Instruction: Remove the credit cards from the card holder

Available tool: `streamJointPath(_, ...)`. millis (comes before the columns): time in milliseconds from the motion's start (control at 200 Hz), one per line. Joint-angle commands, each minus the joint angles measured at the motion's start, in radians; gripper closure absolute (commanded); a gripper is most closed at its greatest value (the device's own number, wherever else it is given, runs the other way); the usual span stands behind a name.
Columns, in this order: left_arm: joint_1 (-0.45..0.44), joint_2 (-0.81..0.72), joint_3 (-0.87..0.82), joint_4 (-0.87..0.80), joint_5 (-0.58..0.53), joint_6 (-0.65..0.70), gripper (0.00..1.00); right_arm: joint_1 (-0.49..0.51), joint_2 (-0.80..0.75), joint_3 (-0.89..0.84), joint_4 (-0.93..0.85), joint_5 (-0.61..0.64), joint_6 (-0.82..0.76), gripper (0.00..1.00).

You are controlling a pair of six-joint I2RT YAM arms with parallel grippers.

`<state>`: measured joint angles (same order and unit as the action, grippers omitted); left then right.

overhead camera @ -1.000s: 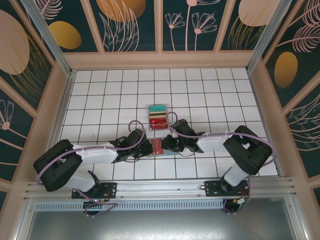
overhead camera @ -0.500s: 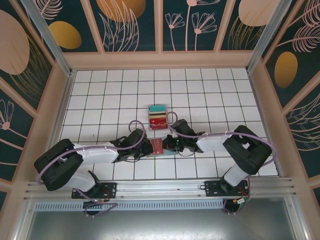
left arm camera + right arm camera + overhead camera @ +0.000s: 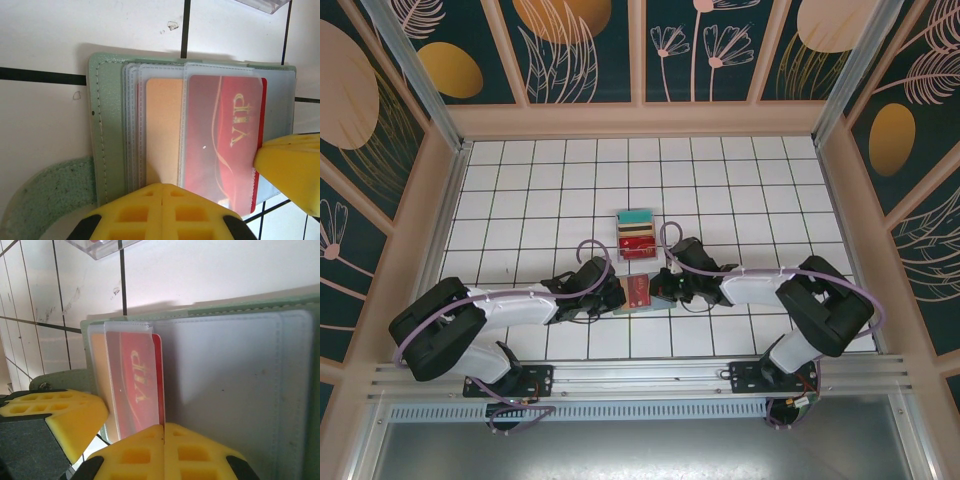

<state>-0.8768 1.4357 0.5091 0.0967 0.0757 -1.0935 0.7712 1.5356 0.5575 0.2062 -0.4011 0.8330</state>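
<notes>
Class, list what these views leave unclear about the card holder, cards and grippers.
Top external: card holder too small for detail.
Left wrist: orange card partly under red VIP card; lower edges behind left gripper.
Right wrist: right gripper hides whether it pinches anything; clear tray cropped by top edge.

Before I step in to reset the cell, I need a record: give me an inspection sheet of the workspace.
Surface: white tiled table, faint scuffs.
Job's things: green card holder lying open; red VIP card and orange card in clear sleeves.
Clutter: clear tray of stacked cards beyond it.
End effectors: left end effector shut on the card holder's edge; right end effector shut on the red VIP card's exposed edge.
Cables: purple cables looped along both arms.
Surroundings: floral wall panels.
</notes>
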Motion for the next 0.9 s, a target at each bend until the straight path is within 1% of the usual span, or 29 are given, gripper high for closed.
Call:
streamJointPath(0,0.005,0.029,-0.011,-0.120,-0.046,-0.005,1.00,-0.008,-0.013,-0.019,-0.026,0.016,-0.017,1.00)
streamJointPath(245,0.005,0.023,-0.008,-0.111,-0.037,-0.002,1.00,-0.008,-0.009,-0.015,-0.004,-0.001,-0.015,1.00)
streamJointPath(350,0.004,0.010,0.008,-0.120,-0.039,0.003,1.00,-0.003,0.008,0.003,0.012,-0.016,-0.014,0.88)
streamJointPath(400,0.005,0.002,0.021,-0.134,-0.045,0.007,1.00,0.001,0.012,0.011,0.012,-0.016,-0.016,0.85)
streamJointPath(500,0.005,-0.016,0.042,-0.160,-0.057,0.012,0.96,0.003,0.008,0.017,0.010,-0.013,-0.017,0.82)
streamJointPath(571,0.004,-0.027,0.052,-0.171,-0.061,0.016,0.90,0.002,0.006,0.019,0.007,-0.013,-0.019,0.79)
streamJointPath(611,0.005,-0.032,0.061,-0.176,-0.062,0.018,0.89,0.003,0.007,0.019,0.006,-0.013,-0.019,0.79)
streamJointPath(686,0.005,-0.038,0.073,-0.179,-0.065,0.024,0.88,0.006,0.012,0.022,0.010,-0.018,-0.019,0.79)
streamJointPath(736,0.005,-0.041,0.081,-0.180,-0.065,0.027,0.84,0.008,0.017,0.025,0.013,-0.024,-0.020,0.81)
streamJointPath(791,0.005,-0.042,0.091,-0.180,-0.065,0.029,0.76,0.012,0.022,0.030,0.015,-0.028,-0.022,0.81)
streamJointPath(896,0.004,-0.044,0.115,-0.182,-0.060,0.038,0.75,0.020,0.034,0.041,0.012,-0.030,-0.026,0.83)
